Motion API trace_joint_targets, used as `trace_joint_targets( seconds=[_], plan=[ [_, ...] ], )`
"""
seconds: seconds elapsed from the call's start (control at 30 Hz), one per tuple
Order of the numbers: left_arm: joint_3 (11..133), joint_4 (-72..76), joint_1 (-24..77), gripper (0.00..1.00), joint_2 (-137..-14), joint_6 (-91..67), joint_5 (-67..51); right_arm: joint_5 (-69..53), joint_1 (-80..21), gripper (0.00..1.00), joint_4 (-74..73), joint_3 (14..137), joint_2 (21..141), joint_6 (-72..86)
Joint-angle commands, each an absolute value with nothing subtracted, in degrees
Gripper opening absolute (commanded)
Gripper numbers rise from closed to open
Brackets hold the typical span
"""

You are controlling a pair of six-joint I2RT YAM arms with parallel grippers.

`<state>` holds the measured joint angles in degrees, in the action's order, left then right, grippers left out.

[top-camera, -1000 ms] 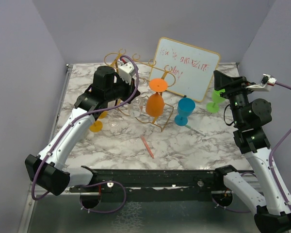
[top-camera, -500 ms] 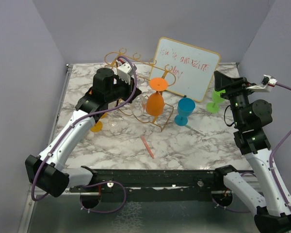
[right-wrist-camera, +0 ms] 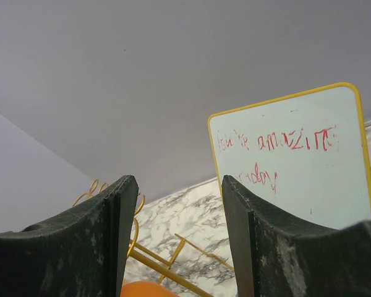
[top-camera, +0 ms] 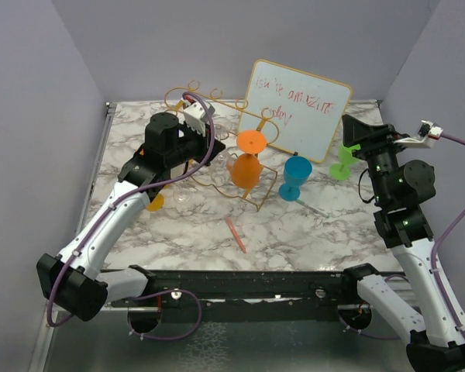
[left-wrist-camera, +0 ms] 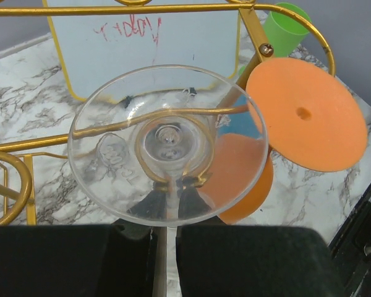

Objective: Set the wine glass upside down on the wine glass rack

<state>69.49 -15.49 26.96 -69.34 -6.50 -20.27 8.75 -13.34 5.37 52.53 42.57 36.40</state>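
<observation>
Looking from above, the left gripper (top-camera: 209,152) holds the clear wine glass (top-camera: 222,164) at the gold wine glass rack (top-camera: 209,96), beside a hanging orange glass (top-camera: 248,167). Left wrist: fingers (left-wrist-camera: 80,260) clench its stem. Right wrist: the right gripper (right-wrist-camera: 176,189) gapes empty before a whiteboard (right-wrist-camera: 297,164).

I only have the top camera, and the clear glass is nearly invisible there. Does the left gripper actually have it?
Observer: Yes. The left wrist view shows the stem of the clear wine glass held between the fingers of the left gripper.
Operator: Is it on the rack yet?
Observer: A gold wire of the wine glass rack shows across the glass's round disc, beside the hanging orange glass. I cannot tell whether the glass rests on it.
Operator: And the right gripper?
Observer: The right wrist view shows the right gripper open with nothing between its fingers, facing the whiteboard.
</observation>
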Motion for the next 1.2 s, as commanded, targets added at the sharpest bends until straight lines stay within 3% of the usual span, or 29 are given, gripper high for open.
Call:
trace_joint_targets(
  seconds=[0.0,0.07,0.53,0.9,1.17],
  plan=[
    [68.8,-13.0,27.0,0.0,-70.0,-7.5,-20.6,10.1,-13.5,0.62,4.1,51.9,42.1,36.1],
    [68.8,-13.2,27.0,0.0,-71.1,-7.4,-21.1,10.1,-13.5,0.62,3.9,52.0,42.3,36.0],
    [67.9,-16.0,27.0,0.41,-69.9,-5.2,-21.8,5.5,-13.5,0.64,-6.5,52.2,43.2,36.6],
    [65.4,-24.1,27.0,0.77,-59.2,1.0,-16.8,-2.8,-13.5,0.71,-28.5,58.1,56.0,31.8],
    [66.7,-25.3,27.0,0.91,-53.0,5.0,-20.6,-4.1,-13.5,0.71,-34.9,57.9,63.5,27.3]
  ],
)
